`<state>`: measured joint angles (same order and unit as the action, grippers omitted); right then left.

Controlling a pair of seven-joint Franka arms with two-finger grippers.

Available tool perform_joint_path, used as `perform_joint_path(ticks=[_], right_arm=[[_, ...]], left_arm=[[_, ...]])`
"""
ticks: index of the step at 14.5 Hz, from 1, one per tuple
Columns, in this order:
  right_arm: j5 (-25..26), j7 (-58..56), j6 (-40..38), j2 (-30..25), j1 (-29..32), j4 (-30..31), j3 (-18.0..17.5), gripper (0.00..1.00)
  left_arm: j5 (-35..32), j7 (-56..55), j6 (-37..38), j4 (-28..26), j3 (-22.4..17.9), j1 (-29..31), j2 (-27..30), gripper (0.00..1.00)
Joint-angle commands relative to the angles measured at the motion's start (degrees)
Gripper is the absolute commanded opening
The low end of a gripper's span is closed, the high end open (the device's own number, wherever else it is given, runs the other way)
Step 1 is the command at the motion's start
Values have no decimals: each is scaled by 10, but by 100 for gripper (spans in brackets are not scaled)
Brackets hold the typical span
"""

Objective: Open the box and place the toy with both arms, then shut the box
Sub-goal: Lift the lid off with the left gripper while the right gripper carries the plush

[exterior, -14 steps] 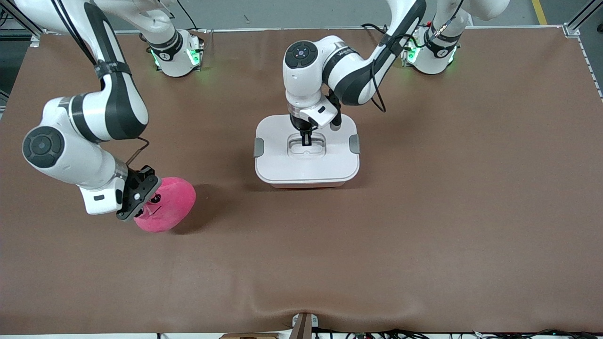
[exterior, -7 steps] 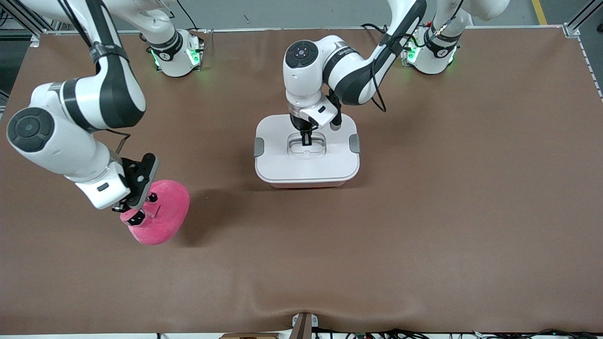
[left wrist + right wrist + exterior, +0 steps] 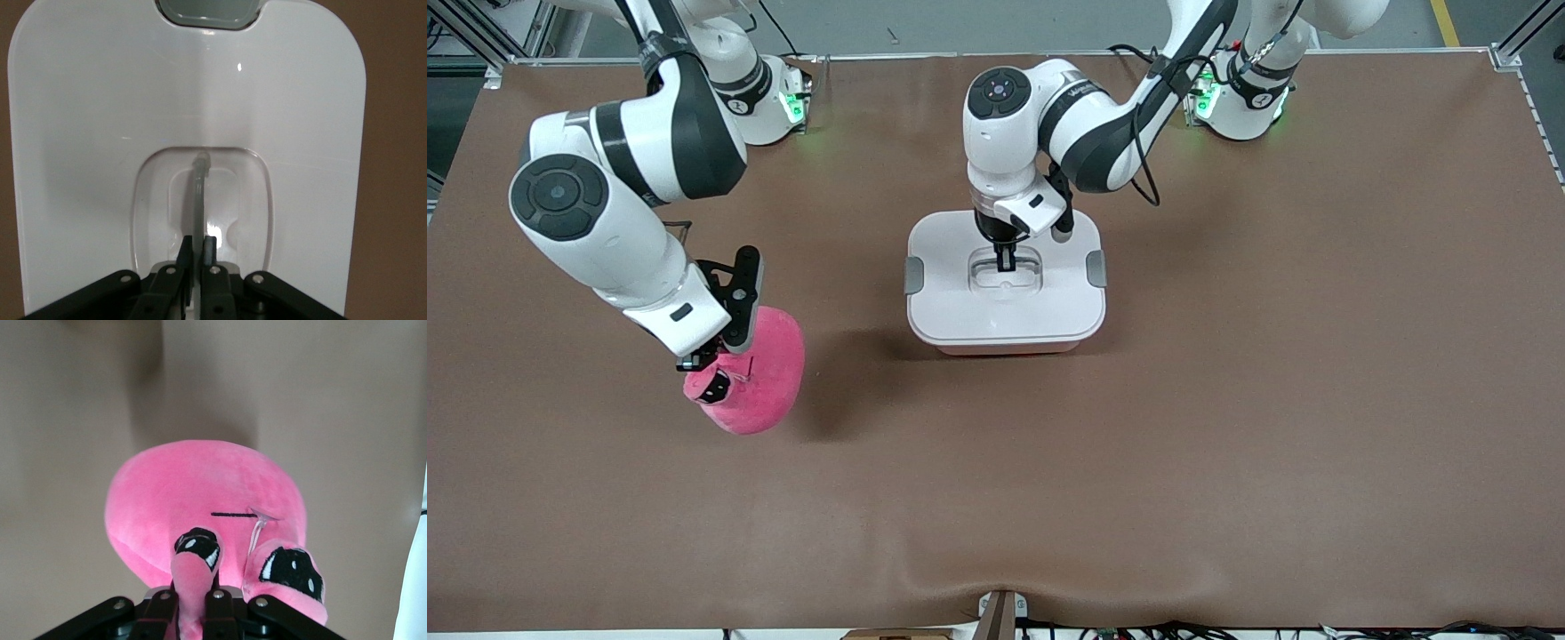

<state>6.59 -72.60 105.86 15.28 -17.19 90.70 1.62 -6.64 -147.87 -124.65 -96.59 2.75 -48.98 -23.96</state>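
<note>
The box (image 3: 960,311) stands mid-table, its white lid (image 3: 87,133) flat on the pale pink tub and a grey clip (image 3: 914,275) at each end. My left gripper (image 3: 1005,260) points down into the lid's recessed centre. Its fingers (image 3: 211,247) are shut on the thin handle (image 3: 199,183). The hot-pink toy (image 3: 760,382) hangs well above the table toward the right arm's end. My right gripper (image 3: 710,366) is shut on a droopy eye flap (image 3: 193,563) of the toy (image 3: 200,487).
Brown cloth covers the table (image 3: 1227,400). Both arm bases (image 3: 760,102) stand along the edge farthest from the front camera. A small bracket (image 3: 1000,613) sits at the nearest table edge.
My right arm has raised the toy and swung it a little toward the box. My left gripper has stayed on the lid's handle, and the box has not moved.
</note>
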Motion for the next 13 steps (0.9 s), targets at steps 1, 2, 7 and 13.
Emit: perform_joint_path(ticks=[1,2,7,13], right_arm=[[12,-10,-4,-8,1,4,0,0],[11,-10,-3,-8,1,4,-1,0],[12,-11,-2,-5,1,4,0,0],[18,-10,-4,-5,0,5,0,0]], left_arm=[[-11,-7,1,-19,1,-3,28,0],[-11,-5,2,-20,1,-2,36,0],[-13,0,30,-16,-1,5,57,0],[-14,31,34,-24,-6,48,86,0]])
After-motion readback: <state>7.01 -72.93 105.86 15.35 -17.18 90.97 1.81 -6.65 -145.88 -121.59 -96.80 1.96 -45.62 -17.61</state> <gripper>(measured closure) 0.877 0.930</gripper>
